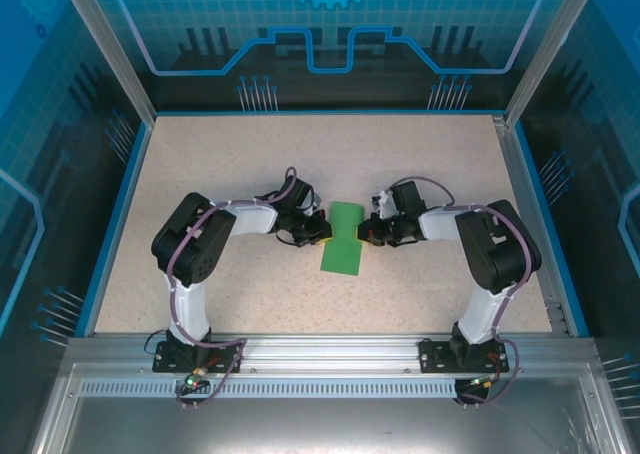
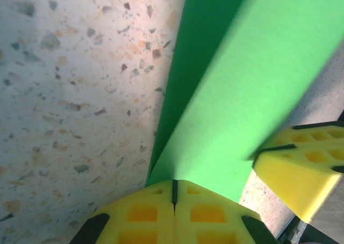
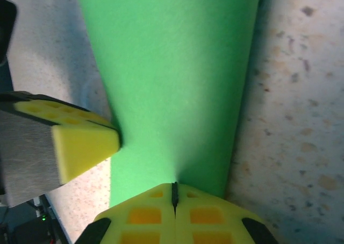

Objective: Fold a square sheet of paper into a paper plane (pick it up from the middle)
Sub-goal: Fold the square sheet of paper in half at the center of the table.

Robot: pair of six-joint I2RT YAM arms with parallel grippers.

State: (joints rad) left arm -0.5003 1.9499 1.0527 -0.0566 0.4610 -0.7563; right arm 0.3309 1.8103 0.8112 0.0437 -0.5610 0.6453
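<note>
My left pincer (image 2: 174,187) is closed tight on one side edge of the thin bright green sheet of paper (image 1: 344,249). My right pincer (image 3: 174,189) is closed tight on the opposite edge. The sheet is at the middle of the speckled beige counter (image 1: 220,164), pinched narrow between both pincers.

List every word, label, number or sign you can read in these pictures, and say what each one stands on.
None: no readable text in these pictures.
The green paper is plain, with no marks.
The speckled table carries no lettering.
The blue back wall shows line art and a gear shape, not words.
</note>
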